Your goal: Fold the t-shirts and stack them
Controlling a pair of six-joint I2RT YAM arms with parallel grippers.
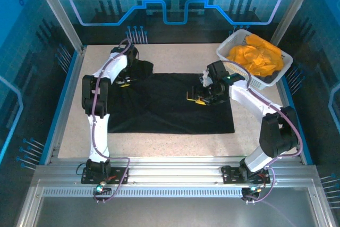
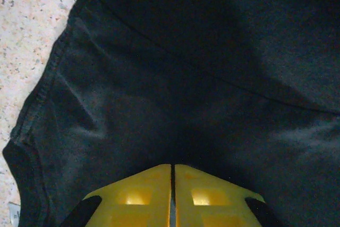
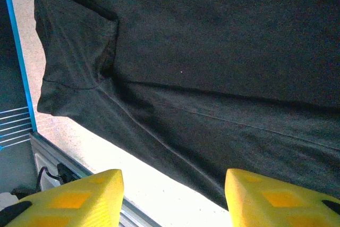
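Note:
A black t-shirt (image 1: 170, 110) lies spread flat across the middle of the table. My left gripper (image 1: 126, 82) is at its far left corner, by a sleeve. In the left wrist view its yellow jaws (image 2: 173, 166) stand together with only a hairline gap, tips at the black cloth (image 2: 212, 78). My right gripper (image 1: 196, 98) hovers over the shirt's right part, open. In the right wrist view its yellow fingers (image 3: 174, 176) stand wide apart above the shirt (image 3: 212, 51) and its near hem, holding nothing. Orange-yellow t-shirts (image 1: 255, 57) are heaped in the basket.
The white lattice basket (image 1: 276, 78) stands at the back right corner, close to my right arm. Bare speckled tabletop (image 1: 79, 136) surrounds the black shirt, bounded by blue side rails (image 1: 61, 104) and the metal front rail (image 1: 175, 171).

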